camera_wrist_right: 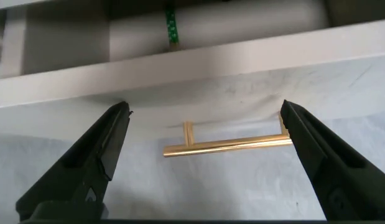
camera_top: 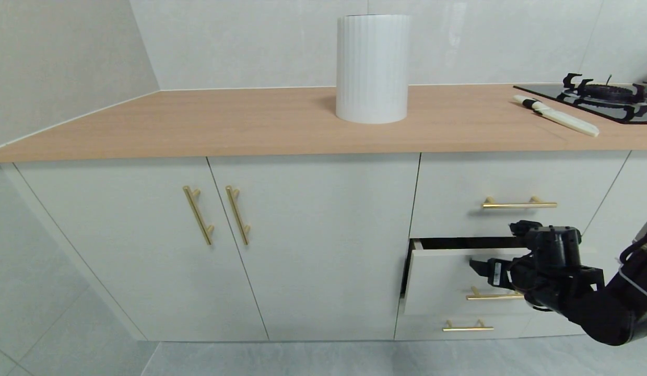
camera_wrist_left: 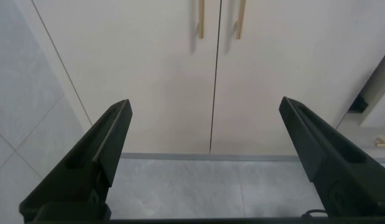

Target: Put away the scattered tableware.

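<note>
Right gripper [camera_top: 482,271] sits at the middle drawer [camera_top: 443,282], fingers spread wide and holding nothing, with the brass handle [camera_wrist_right: 226,146] in front of the gap, not yet clamped. The drawer is only part open, and something green [camera_wrist_right: 171,22] lies inside.

The tableware I can see is a pale knife [camera_top: 555,116] flat on the counter [camera_top: 224,120], just beside the hob [camera_top: 605,96] and well apart from the drawer.

Risks:
- Pulling before the fingers close means they slip off the handle and the drawer stays half shut.
- The opening looks too narrow for a clean drop (the knife could catch the drawer's front edge).
- The knife is thin and lies flat, so a pinch may skid it toward the hob.

Left gripper [camera_wrist_left: 206,102] is also wide and empty, low before the cabinet doors [camera_wrist_left: 260,81].
</note>
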Tool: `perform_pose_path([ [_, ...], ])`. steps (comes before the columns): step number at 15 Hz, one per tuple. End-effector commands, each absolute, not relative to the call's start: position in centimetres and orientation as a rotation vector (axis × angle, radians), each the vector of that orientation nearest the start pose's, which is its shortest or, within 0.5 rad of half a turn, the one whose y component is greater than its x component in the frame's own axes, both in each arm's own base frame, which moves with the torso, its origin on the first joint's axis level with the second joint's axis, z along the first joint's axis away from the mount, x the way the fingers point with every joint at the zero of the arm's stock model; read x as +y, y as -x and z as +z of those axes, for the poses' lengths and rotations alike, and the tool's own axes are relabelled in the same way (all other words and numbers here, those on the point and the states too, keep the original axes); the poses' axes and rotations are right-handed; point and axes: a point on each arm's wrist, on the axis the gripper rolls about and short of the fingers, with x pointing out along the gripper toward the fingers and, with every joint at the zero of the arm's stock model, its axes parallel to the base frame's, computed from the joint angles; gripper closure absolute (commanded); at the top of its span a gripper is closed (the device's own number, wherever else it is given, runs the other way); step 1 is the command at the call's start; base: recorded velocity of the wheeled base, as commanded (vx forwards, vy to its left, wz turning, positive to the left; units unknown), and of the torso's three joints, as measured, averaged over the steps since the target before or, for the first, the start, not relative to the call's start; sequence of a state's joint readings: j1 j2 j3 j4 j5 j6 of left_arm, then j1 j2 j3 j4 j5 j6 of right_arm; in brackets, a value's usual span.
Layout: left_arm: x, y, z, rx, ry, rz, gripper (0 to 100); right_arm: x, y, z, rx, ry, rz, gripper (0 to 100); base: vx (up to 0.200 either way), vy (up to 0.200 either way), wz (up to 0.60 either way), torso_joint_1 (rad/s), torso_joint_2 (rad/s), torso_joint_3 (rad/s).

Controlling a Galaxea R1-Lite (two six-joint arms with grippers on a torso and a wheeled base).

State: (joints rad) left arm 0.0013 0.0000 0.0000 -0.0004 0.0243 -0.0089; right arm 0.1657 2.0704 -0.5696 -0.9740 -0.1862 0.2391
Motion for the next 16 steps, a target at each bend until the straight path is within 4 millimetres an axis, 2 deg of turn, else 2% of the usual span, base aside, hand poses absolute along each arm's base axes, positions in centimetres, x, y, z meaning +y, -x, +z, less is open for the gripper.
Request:
perform_pose_path([
  [1,0.1,2.3,7.6,-0.002,0.009,0.026,0,4.9,-32.1,2.9,0.522,-0.139,-0.087,0,0.000,0.000,0.00,0.000,0.00,0.000],
  [11,0.1,2.3,7.6,-0.002,0.009,0.026,0,4.6,-34.5,3.2,0.405,-0.164,-0.130,0,0.000,0.000,0.00,0.000,0.00,0.000],
  [16,0.1,2.3,7.5,0.000,0.009,0.026,0,4.4,-34.8,3.4,0.380,-0.172,-0.135,0,0.000,0.000,0.00,0.000,0.00,0.000],
])
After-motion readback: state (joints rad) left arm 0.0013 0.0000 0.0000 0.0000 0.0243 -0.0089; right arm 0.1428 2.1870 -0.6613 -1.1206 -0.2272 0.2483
